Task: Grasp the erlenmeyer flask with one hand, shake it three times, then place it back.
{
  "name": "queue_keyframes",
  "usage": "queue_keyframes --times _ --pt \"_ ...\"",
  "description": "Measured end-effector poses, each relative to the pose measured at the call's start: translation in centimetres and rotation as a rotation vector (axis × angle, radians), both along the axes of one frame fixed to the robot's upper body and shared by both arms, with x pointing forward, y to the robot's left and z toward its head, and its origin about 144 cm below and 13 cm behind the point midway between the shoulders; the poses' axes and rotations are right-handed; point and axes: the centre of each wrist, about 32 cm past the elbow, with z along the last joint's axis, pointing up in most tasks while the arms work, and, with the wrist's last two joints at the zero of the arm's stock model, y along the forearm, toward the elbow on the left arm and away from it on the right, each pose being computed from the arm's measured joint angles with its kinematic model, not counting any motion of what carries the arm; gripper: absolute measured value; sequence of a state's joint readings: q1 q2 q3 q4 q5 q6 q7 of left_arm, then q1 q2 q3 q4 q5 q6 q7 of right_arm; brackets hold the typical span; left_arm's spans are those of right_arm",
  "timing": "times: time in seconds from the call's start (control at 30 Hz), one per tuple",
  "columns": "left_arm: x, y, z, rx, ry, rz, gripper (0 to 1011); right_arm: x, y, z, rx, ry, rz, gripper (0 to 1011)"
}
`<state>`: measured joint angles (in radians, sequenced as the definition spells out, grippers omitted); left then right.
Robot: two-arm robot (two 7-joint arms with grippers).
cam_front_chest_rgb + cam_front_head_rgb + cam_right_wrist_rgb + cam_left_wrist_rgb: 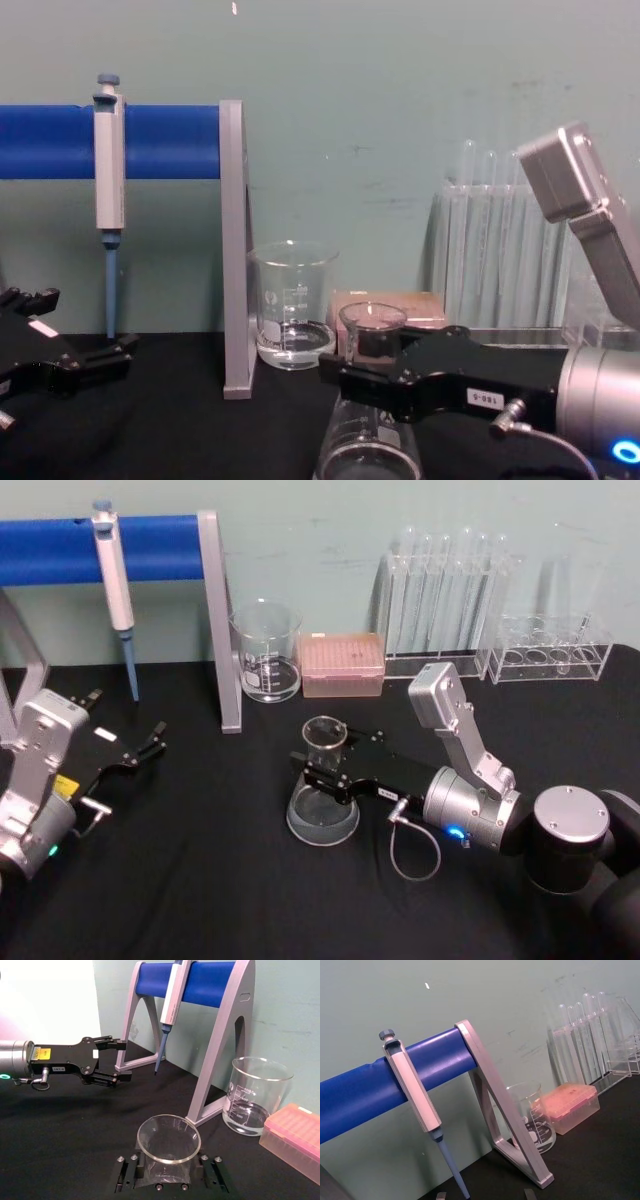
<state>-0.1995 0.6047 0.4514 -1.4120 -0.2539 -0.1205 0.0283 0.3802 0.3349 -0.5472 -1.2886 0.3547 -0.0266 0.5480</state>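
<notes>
Clamping the erlenmeyer flask at its neck with the right gripper, drawn in narrow onto the glass from both sides (from the right wrist, black fingers tight against the neck just under the round lip). Holds it upright near the middle of the black table, wide base low against the cloth; cannot tell whether resting there or a touch above it. Reaches in from the right, low and close to level, silver wrist with a blue light behind. Stands the flask in front of the beaker and the pink tip box, apart from both, with the test tubes in clear racks farther back toward the right by the wall. Shows, from the chest, the flared lip above the black gripper body and the cone widening below it. Places the beaker just beside the grey upright of the pipette stand. Carries a pipette on the stand's blue bar, tip pointing down, clear of the table. Rests the left gripper low at the table's left side, spread wide and empty, aimed toward the stand's foot, well apart from the flask
</notes>
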Motion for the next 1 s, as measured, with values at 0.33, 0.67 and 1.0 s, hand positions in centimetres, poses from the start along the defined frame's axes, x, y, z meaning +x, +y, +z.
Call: queue_keyframes --times 0.33,0.67,1.0 --pt "0.0 0.0 0.0 0.000 0.000 0.000 1001 0.0 0.0 0.0 0.001 0.001 0.000 449" --pt "0.0 0.0 0.0 0.000 0.000 0.000 1001 -0.2 -0.3 1.0 0.015 -0.004 -0.004 449" --pt "0.0 0.0 0.0 0.000 0.000 0.000 1001 -0.8 -0.7 5.2 0.054 -0.023 -0.025 449"
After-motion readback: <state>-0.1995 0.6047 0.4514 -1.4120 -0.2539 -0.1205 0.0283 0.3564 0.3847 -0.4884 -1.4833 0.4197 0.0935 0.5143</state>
